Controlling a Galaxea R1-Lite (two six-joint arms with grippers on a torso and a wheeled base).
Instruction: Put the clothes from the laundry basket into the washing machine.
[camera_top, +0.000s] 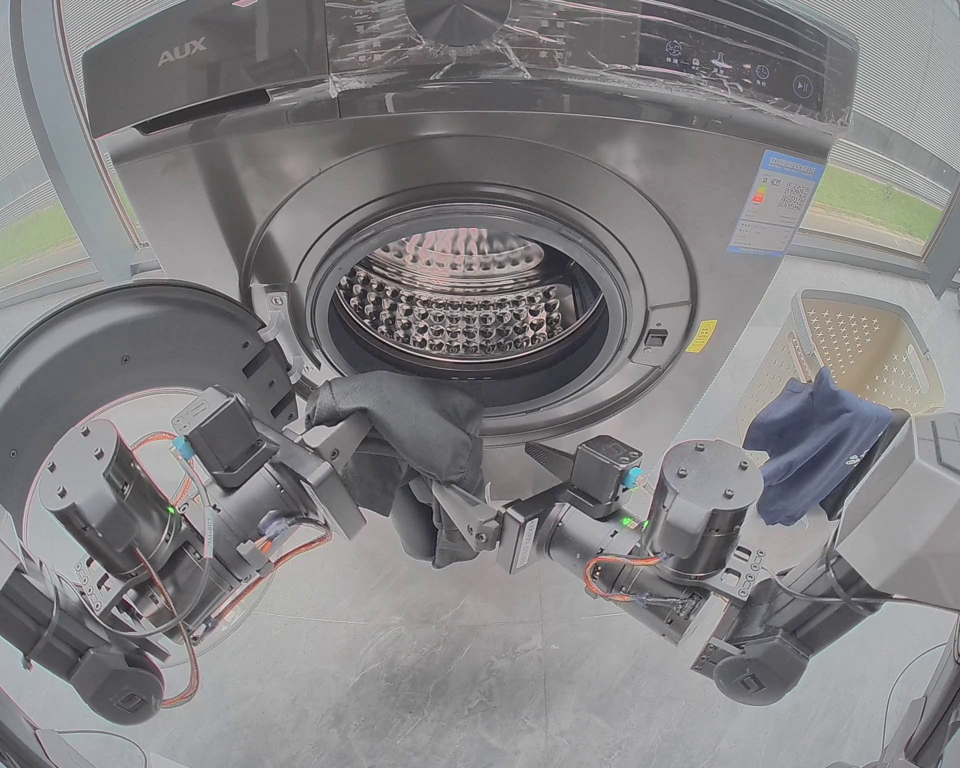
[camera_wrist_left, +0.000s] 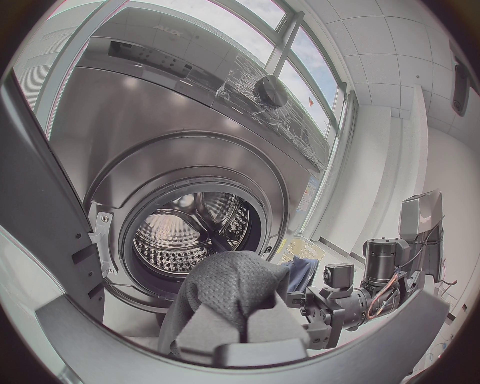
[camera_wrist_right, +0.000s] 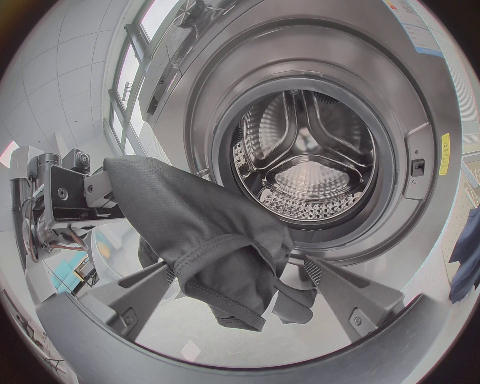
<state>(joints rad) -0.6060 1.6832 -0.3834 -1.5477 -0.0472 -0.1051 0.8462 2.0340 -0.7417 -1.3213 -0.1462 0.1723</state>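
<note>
Found a dark grey garment (camera_top: 410, 425) pinched fast in the left gripper (camera_wrist_left: 244, 320), hanging just before the lower lip of the washing machine (camera_top: 620, 170), outside the drum (camera_top: 460, 310). Found the right gripper (camera_wrist_right: 239, 266) spread wide at the cloth's right end, with fabric lying against one of its fingers (camera_wrist_right: 140, 290), possibly only resting there. Saw the door (camera_top: 110, 350) swung open at left. Noted a navy garment (camera_top: 810, 450) draped over the near rim of the laundry basket (camera_top: 860, 345), at right, beside the machine.
</note>
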